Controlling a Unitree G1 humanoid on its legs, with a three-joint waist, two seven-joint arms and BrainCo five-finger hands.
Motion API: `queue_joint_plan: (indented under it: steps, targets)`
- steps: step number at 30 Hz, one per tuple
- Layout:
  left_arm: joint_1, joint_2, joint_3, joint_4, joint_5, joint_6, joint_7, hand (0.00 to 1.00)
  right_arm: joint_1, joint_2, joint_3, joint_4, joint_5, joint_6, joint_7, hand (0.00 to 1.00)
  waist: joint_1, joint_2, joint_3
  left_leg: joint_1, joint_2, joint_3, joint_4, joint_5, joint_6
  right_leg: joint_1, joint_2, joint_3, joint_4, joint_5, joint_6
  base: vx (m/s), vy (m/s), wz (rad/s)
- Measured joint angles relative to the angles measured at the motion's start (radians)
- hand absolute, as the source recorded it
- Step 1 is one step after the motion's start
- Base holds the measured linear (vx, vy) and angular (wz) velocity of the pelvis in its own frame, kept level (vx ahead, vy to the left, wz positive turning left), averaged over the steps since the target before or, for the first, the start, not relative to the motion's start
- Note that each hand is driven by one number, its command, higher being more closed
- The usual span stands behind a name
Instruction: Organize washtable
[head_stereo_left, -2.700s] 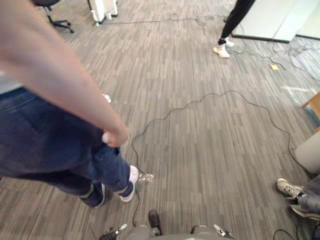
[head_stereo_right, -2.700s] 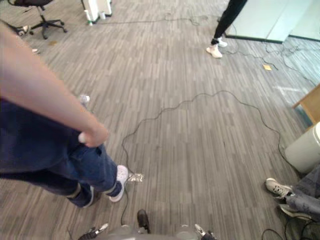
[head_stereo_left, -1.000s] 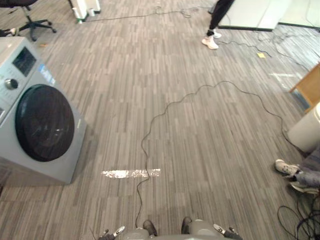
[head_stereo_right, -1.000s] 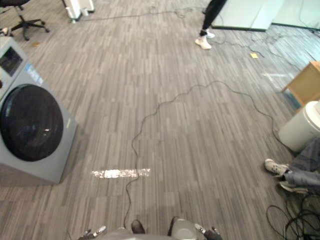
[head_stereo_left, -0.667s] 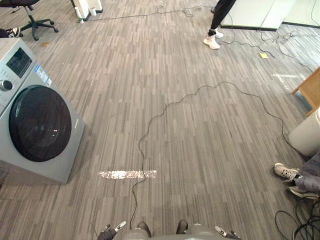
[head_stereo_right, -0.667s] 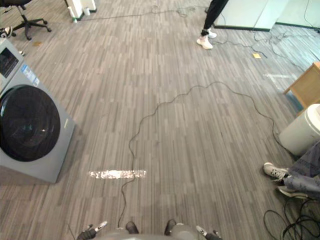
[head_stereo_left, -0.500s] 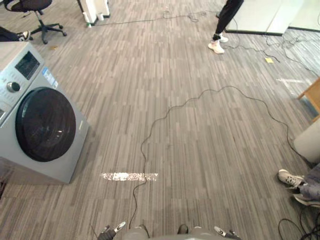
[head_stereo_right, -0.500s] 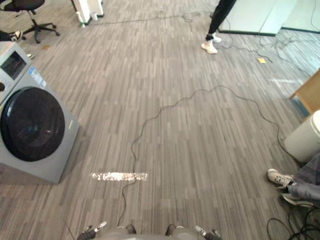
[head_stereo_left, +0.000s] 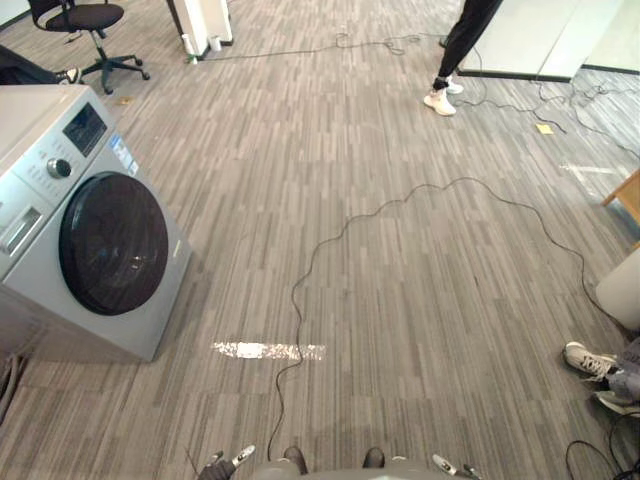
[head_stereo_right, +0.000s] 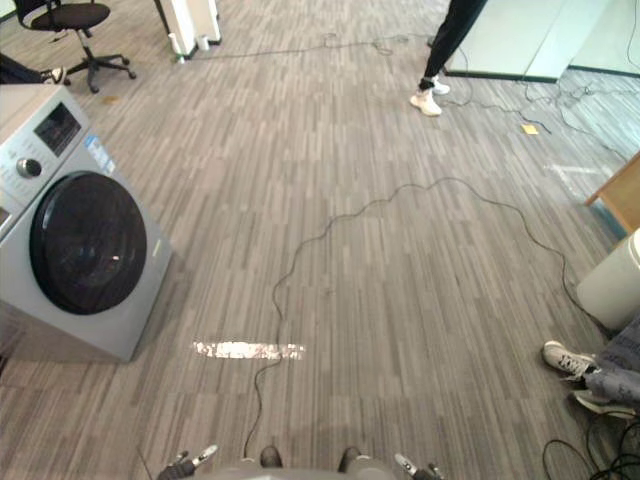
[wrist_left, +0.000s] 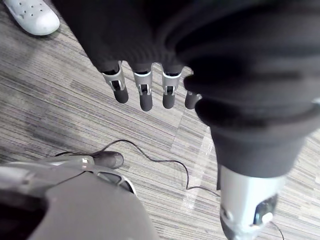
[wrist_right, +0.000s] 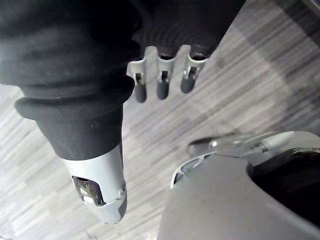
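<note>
Hands are seen hung low at the robot's sides. The left hand is held w/ silver dark-tipped fingers straight, slightly apart and pointed at the grey plank-pattern floor, nothing held. The right hand is held likewise: fingers straight, side by side, nothing clasped.

Where the washtable stands cannot be told from these views. One laundry fixture can be placed: a grey front-loading washing machine w/ dark round door, set on the robot's left, door shut and turned toward the open floor.

W/ that machine as landmark:
- The left hand is the nearer one and the right hand lies on the far side of the body; both are well apart from the machine.
- Behind the machine a black swivel office chair is parked.
- Well to its right, far across the floor, a person's black-trousered legs are stood.
- Also to its right but closer in, a seated person's white trainer is seen near a white round bin.
- Just off its front corner a strip of shiny tape is stuck down.

Judgement: the task is at its start — nothing grasped, no approach made. The next move prob. calls for a turn or walk to find the washtable, not a reach. If it lies by the machine, the left arm would be favoured.
</note>
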Motion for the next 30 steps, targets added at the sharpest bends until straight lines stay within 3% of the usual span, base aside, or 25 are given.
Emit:
queue_joint_plan:
  steps: [13, 17, 20, 22, 23, 27, 29, 30]
  targets:
    - [0.001, -0.005, -0.001, 0.009, -0.001, -0.003, 0.0, 0.0, 0.006, -0.005, 0.001, 0.003, 0.007, -0.014, 0.0, 0.0, 0.004, 0.011, -0.012, 0.001, -0.012, -0.034, -0.019, 0.011, 0.002, 0.01, 0.008, -0.004, -0.027, 0.006, -0.001, 0.01, 0.002, 0.01]
    - [-0.001, -0.006, 0.004, 0.006, -0.002, -0.006, 0.0, 0.0, 0.004, -0.007, 0.006, 0.002, 0.007, -0.014, 0.0, 0.0, 0.006, 0.006, -0.003, -0.014, -0.005, -0.038, 0.005, 0.009, -0.005, -0.005, 0.001, -0.009, 0.016, -0.019, -0.007, -0.02, -0.025, 0.08]
    - [-0.007, -0.001, 0.015, -0.022, -0.025, -0.009, 0.0, 0.0, 0.002, -0.006, 0.007, 0.001, 0.01, -0.015, 0.002, 0.0, 0.022, -0.009, 0.04, -0.163, 0.071, -0.039, 0.364, -0.135, -0.041, -0.044, -0.005, 0.046, 0.136, -0.112, -0.024, -0.06, -0.064, 0.04]
    - [-0.013, -0.004, 0.016, -0.035, -0.054, -0.01, 0.001, 0.0, 0.005, -0.004, 0.015, 0.001, 0.016, -0.014, 0.002, 0.0, 0.031, -0.021, 0.074, -0.279, 0.116, -0.062, 0.61, -0.153, -0.047, -0.03, -0.007, 0.047, 0.15, -0.124, -0.029, -0.06, -0.055, 0.1]
    - [-0.019, -0.012, 0.016, -0.034, -0.075, -0.008, 0.004, 0.0, 0.01, -0.012, 0.018, 0.001, 0.017, -0.011, 0.001, 0.0, 0.038, -0.005, 0.083, -0.322, 0.133, -0.069, 0.646, -0.155, -0.049, -0.018, -0.005, 0.043, 0.149, -0.126, -0.027, -0.03, -0.012, 0.07]
    - [-0.011, -0.033, 0.015, -0.035, -0.107, -0.01, 0.006, 0.0, 0.028, -0.029, 0.026, 0.0, 0.016, -0.009, 0.001, 0.0, 0.056, 0.026, 0.09, -0.363, 0.12, -0.076, 0.423, -0.143, -0.067, -0.014, -0.01, 0.079, 0.145, -0.14, -0.004, 0.08, 0.18, -0.31]
    - [0.01, -0.044, 0.044, -0.027, -0.12, -0.012, 0.005, 0.0, 0.028, -0.045, 0.048, 0.0, -0.004, -0.009, 0.001, 0.0, 0.069, 0.046, 0.074, -0.361, 0.104, -0.085, 0.356, -0.093, -0.076, -0.014, 0.016, 0.147, 0.131, -0.144, 0.018, 0.22, 0.178, -0.71]
    - [0.01, -0.042, 0.052, -0.031, -0.12, -0.016, 0.002, 0.0, 0.03, -0.043, 0.049, 0.0, -0.01, -0.009, 0.001, 0.0, 0.071, 0.029, 0.071, -0.365, 0.094, -0.082, 0.359, -0.095, -0.074, -0.025, 0.008, 0.165, 0.163, -0.164, 0.03, 0.28, 0.123, -0.4]
